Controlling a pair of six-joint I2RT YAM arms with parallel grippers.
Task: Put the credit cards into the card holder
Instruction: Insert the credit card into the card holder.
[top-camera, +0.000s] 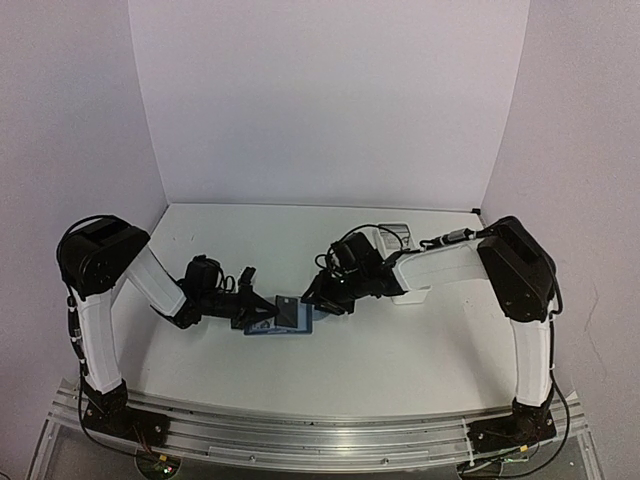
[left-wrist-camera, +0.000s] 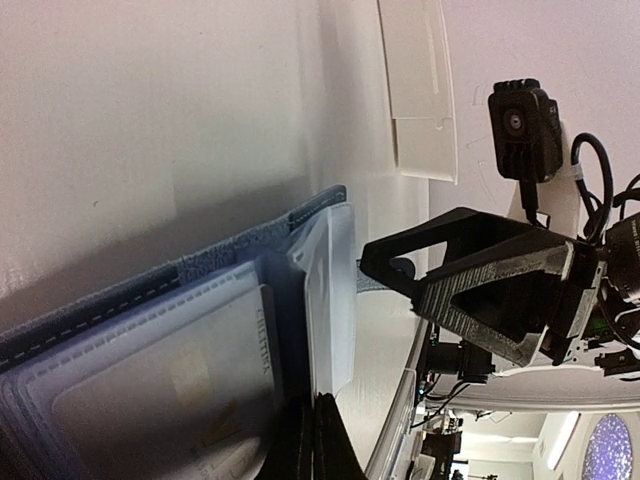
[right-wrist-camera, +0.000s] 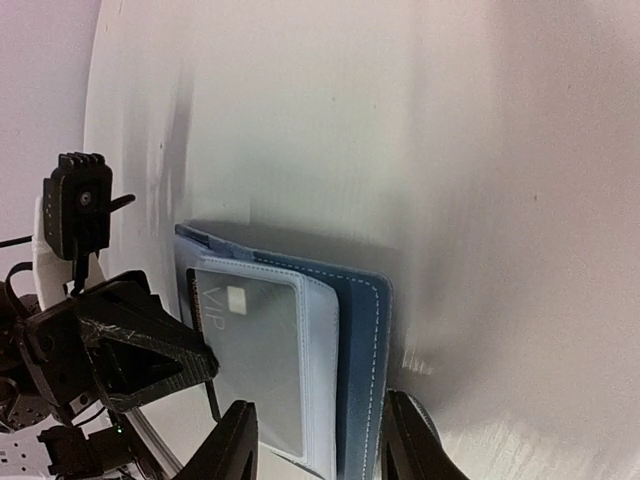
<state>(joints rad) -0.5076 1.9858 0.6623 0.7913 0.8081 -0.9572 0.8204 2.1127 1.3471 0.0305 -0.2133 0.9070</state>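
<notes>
Table (top-camera: 400, 355): left gripper (top-camera: 262, 312) pinches card holder (top-camera: 293, 318)

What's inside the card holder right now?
Inside the dark-blue folding fabric card holder, a grey VIP card with a chip sits beneath a clear pocket page. Pages underneath are covered, but a second card shows in another clear pocket.

The holder (left-wrist-camera: 150, 300) and one of its cards (left-wrist-camera: 170, 390) run off the left wrist view's bottom edge. Overhead, the left gripper (top-camera: 263, 312) and right gripper (top-camera: 322, 300) cover its ends.
</notes>
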